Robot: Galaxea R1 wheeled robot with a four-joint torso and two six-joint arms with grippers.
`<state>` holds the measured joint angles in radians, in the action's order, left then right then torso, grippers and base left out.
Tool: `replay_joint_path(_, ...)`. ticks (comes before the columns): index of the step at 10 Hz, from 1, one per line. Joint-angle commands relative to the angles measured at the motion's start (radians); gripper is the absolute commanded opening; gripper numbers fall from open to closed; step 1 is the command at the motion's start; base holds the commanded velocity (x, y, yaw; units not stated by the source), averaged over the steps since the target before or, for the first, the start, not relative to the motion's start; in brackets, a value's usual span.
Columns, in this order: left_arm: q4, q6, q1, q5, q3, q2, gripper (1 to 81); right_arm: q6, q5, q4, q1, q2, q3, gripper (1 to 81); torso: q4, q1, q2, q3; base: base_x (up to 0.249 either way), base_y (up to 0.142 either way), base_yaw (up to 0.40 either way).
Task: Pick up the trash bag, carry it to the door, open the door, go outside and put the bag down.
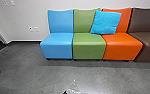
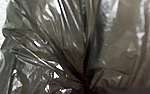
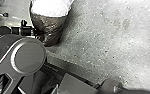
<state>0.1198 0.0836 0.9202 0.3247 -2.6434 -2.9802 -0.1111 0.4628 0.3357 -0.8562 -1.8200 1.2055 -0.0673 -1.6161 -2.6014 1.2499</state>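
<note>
Dark grey and crinkled, the trash bag (image 2: 66, 37) gathers into tight folds, with plastic peeking in at the head view's bottom centre, below the green chair (image 1: 89, 47), and whether either claw is clenched I cannot tell.

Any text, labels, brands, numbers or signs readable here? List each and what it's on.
No readable text.
Blue throw pillow: none seen.
Blue armless chair: none seen.
Trash bag: folds and glare, no lettering made out.
Wall plates: too small to tell.
</note>
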Motion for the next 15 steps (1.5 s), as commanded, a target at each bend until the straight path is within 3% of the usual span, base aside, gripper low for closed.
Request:
replay_joint_path(1,0.008,0.002,-0.094,0.074,0.029,0.027,1.0,-0.001,0.057,0.016,0.059,0.040,-0.012,81.1,0.000,0.063,0.097,0.000,0.000,0.000,0.000)
replay_joint_path(2,0.011,0.002,-0.096,0.074,0.045,0.038,1.0,-0.001,0.048,0.017,0.038,0.025,0.001,81.1,0.000,0.083,0.130,0.000,0.000,0.000,0.000)
replay_joint_path(4,0.046,0.004,-0.102,0.074,0.107,0.076,1.0,-0.002,0.047,0.019,0.004,-0.008,0.032,81.1,0.000,0.128,0.203,-0.100,0.000,0.000,0.000)
replay_joint_path(7,0.073,0.005,-0.106,0.071,0.220,0.144,1.0,-0.006,0.020,0.019,-0.028,-0.034,0.047,81.1,0.000,0.184,0.291,-0.176,0.000,0.000,0.000)
replay_joint_path(12,0.100,0.005,-0.102,0.077,0.258,0.193,1.0,-0.009,-0.018,0.020,-0.103,-0.102,0.119,81.1,0.000,0.296,0.463,-0.351,0.000,0.000,0.000)
replay_joint_path(15,0.101,0.005,-0.094,0.125,0.338,0.268,1.0,-0.010,-0.055,0.020,-0.157,-0.144,0.155,81.1,0.000,0.364,0.566,-0.455,0.000,0.000,0.000)
